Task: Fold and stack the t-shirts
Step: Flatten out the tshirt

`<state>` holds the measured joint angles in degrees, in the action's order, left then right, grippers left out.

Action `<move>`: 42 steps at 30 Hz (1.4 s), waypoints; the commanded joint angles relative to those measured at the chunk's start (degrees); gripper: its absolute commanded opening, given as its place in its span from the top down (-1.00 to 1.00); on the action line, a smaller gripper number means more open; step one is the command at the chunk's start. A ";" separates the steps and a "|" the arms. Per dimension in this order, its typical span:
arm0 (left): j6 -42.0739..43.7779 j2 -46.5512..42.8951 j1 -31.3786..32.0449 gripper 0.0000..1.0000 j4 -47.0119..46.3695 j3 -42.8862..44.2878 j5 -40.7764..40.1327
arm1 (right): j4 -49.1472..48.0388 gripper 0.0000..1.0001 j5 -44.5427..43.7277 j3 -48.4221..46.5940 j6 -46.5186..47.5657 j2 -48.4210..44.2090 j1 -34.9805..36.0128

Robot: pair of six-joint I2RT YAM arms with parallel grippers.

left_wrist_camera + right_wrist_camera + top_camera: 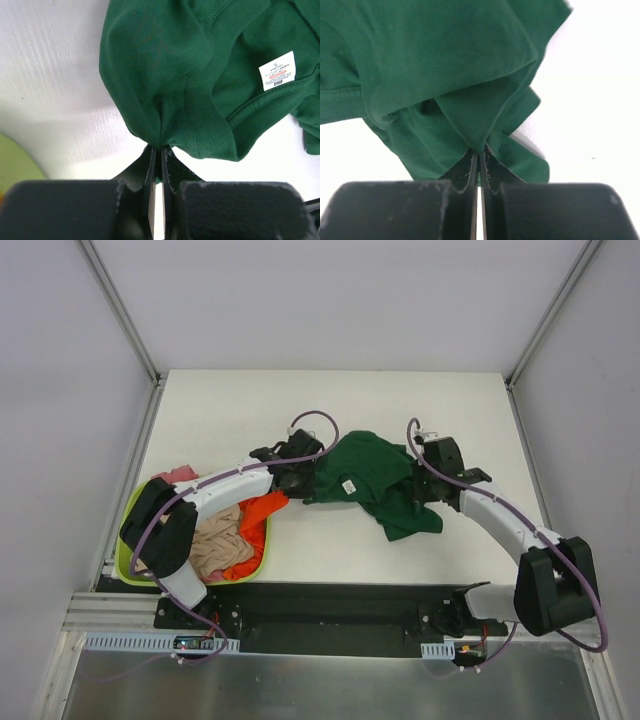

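Observation:
A dark green t-shirt (pixel 368 480) lies crumpled in the middle of the white table, its small white neck label (pixel 350 485) facing up. My left gripper (pixel 297 476) is shut on the shirt's left edge; the left wrist view shows a pinch of green cloth (pixel 160 142) between the closed fingers, with the label (pixel 279 70) at upper right. My right gripper (pixel 422 480) is shut on the shirt's right side, a fold of green cloth (pixel 481 142) drawn tight into its jaws. Orange (pixel 258 515), beige (pixel 215 545) and pink (pixel 178 476) t-shirts lie heaped in the basket.
The lime-green plastic basket (pixel 124 562) sits at the table's left front corner, under my left arm. White table (pixel 240 410) surface stretches behind and to the right of the green shirt. Grey walls and metal rails bound the table on three sides.

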<state>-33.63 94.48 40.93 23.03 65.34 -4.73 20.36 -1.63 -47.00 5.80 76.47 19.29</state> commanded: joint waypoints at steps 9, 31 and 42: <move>3.39 -7.11 -1.64 1.00 0.26 11.11 2.35 | 2.22 0.99 -18.93 -4.40 2.36 -20.55 -0.13; 10.69 -34.26 -1.73 1.00 -1.75 21.77 -6.69 | 8.91 0.99 -2.34 -30.70 10.46 -40.08 -0.22; 11.92 -28.92 -1.73 1.00 -1.84 21.32 -9.50 | 8.03 0.99 -7.77 -30.25 12.82 -33.67 -0.22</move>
<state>-23.18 63.83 39.64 24.36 86.28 -11.18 30.74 -6.85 -76.99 16.99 39.90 19.27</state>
